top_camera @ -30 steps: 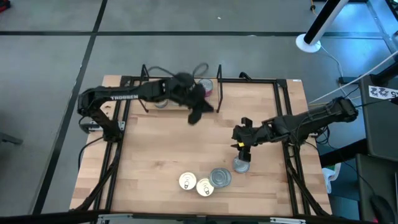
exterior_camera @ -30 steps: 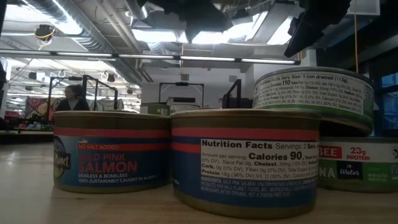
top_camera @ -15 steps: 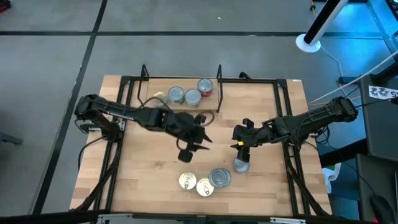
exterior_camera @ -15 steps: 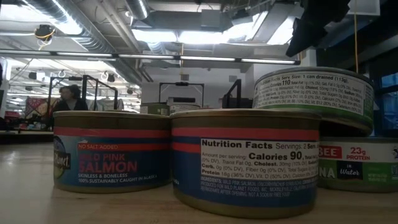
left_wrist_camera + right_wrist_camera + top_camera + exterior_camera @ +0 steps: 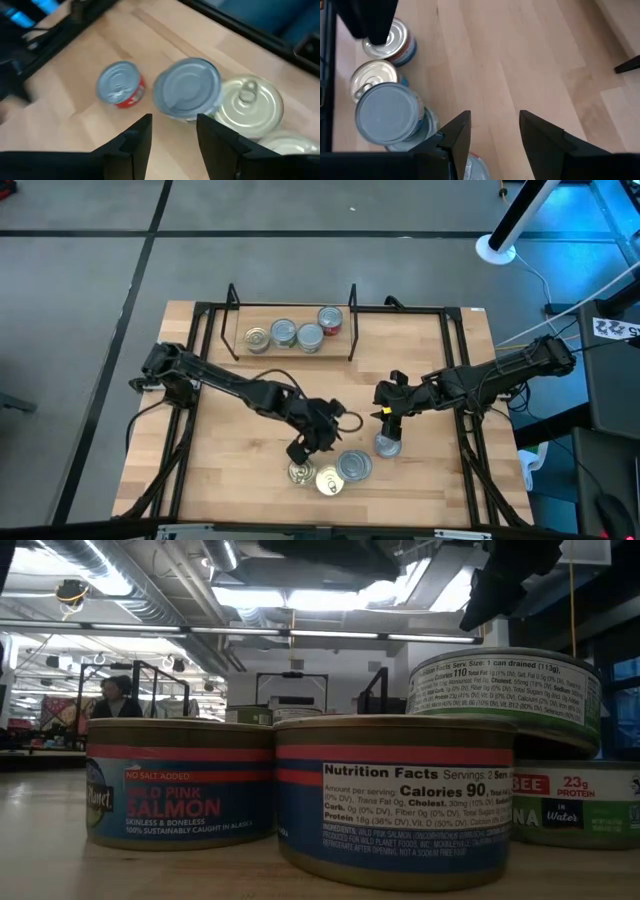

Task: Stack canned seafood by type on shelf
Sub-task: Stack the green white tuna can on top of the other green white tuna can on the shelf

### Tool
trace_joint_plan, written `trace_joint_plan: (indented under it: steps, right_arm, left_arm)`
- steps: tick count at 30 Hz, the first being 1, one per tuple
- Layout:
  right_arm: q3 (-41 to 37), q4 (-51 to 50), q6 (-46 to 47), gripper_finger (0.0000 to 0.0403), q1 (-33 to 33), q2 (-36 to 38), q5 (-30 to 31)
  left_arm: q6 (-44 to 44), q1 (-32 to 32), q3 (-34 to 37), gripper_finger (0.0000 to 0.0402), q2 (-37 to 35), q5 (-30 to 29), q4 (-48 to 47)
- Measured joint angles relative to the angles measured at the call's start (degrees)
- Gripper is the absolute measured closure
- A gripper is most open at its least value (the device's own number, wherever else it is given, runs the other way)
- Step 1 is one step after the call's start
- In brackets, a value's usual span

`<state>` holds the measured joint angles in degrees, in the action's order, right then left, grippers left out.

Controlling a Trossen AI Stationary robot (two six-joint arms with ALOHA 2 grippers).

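Tabletop (image 5: 250, 440): both jaws parted, empty, over loose cans (image 5: 355, 466).

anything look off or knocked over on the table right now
Nothing is spilled or tipped. One oddity: a green-label can sits stacked on another can in the loose group near the table's front, not on the shelf.

Tins (image 5: 187, 89) – shiny metal lids, glossy paper labels; table (image 5: 240, 440) – pale matt wood.
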<state>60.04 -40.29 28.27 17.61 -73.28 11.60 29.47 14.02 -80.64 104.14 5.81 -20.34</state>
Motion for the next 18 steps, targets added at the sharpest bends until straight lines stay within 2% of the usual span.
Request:
trace_joint_plan:
  steps: [7, 9, 13, 15, 18]
  right_arm:
    - [0.0, 0.0, 0.0, 0.0233, 0.0, 0.0, 2.2]
    - [0.0, -0.3, 0.0, 0.0233, 0.0, 0.0, -0.5]
    - [0.0, -0.2, 0.0, 0.0233, 2.2, 0.0, -9.9]
    - [0.0, 0.2, 0.0, 0.0233, 4.8, 0.0, -11.0]
    - [0.0, 0.4, 0.0, 0.0233, 9.4, 0.0, -9.1]
  left_arm:
    - [7.1, -0.2, 0.0, 0.0265, 3.5, 4.5, 1.4]
    - [8.5, -0.3, 0.0, 0.0267, 3.8, 6.2, 1.7]
    - [11.2, -0.5, 0.0, 0.0268, 4.2, 8.6, 3.1]
    - [12.4, -0.5, 0.0, 0.0268, 4.4, 9.8, 3.6]
    - [12.8, -0.4, 0.0, 0.0268, 4.7, 10.5, 3.3]
